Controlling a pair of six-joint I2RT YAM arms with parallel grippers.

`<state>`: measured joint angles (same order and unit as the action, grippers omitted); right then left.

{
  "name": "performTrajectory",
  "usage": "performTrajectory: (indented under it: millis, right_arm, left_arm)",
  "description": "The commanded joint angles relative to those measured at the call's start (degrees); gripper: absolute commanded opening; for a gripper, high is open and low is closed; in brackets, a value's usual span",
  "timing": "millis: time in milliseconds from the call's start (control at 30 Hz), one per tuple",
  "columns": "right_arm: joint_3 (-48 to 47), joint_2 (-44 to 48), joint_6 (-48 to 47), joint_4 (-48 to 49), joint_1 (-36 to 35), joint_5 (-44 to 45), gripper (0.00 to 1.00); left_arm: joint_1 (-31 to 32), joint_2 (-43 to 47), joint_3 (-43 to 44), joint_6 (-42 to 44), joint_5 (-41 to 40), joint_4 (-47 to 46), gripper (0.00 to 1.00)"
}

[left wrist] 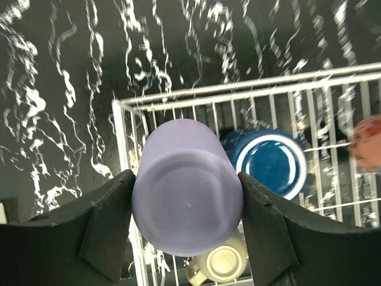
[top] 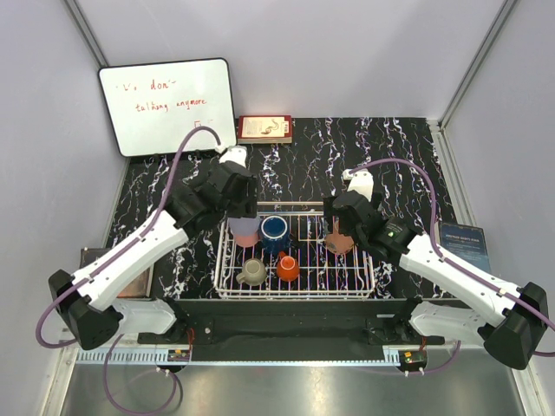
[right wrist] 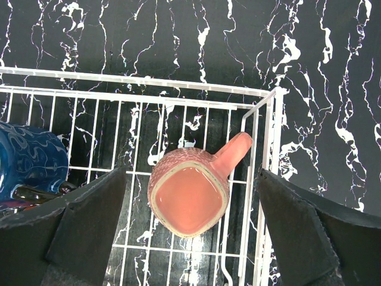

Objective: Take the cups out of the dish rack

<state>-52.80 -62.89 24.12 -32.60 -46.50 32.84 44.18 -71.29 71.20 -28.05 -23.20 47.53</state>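
The white wire dish rack (top: 295,295) sits in the middle of the marbled table. At its back left corner a lavender tumbler (left wrist: 187,190) is being lifted bottom up, and my left gripper (left wrist: 186,205) is shut on it, both pads pressed against its sides. Beside the tumbler is a dark blue mug (left wrist: 271,164), with a beige mug (left wrist: 221,262) nearer. An orange cup (top: 288,267) stands in the rack's front middle. My right gripper (right wrist: 190,202) hangs open over an upturned salmon-pink cup (right wrist: 189,198) at the rack's right end, its fingers well clear on both sides.
A whiteboard (top: 166,106) leans at the back left and a red box (top: 265,129) lies behind the rack. A dark card (top: 464,245) lies at the right and a flat brown object (top: 139,279) at the left. The rack's right wall (right wrist: 262,196) runs close to the pink cup's handle.
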Motion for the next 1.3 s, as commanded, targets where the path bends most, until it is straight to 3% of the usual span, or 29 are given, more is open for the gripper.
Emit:
performTrajectory:
  millis: [0, 333, 500, 667, 1000, 1167, 1267]
  right_arm:
    - [-1.0, 1.0, 1.0, 1.6, -0.3, -0.4, 1.0]
    - [-2.6, 1.5, 2.0, 1.9, -0.3, 0.6, 1.0]
    - [-3.5, 3.4, 3.0, 3.9, -0.3, -3.6, 1.0]
    - [-4.3, 7.8, 4.4, 7.6, -0.3, -8.5, 1.0]
    - [0.5, 18.8, 8.9, 25.4, -0.2, -24.4, 0.95]
    - [1.8, 19.4, 11.3, 30.4, -0.2, -32.3, 0.92]
    - [3.7, 20.7, 12.8, 31.9, -0.2, -32.8, 0.9]
  left_arm:
    - [0.2, 2.5, 6.6, 1.6, -1.5, 0.7, 0.0]
    - [0.2, 6.0, 14.2, 1.7, 3.4, 0.6, 0.0]
    - [0.2, 10.6, 12.9, 2.0, 7.2, -4.4, 0.0]
    - [0.1, 16.2, 6.4, 2.2, 15.8, -15.6, 0.0]
    - [-1.4, 21.9, -10.4, -3.7, 35.0, -42.2, 0.0]
    - [-7.3, 20.8, -17.1, -11.3, 44.5, -54.4, 0.0]
    - [-10.9, 20.6, -20.9, -16.8, 48.3, -62.8, 0.0]
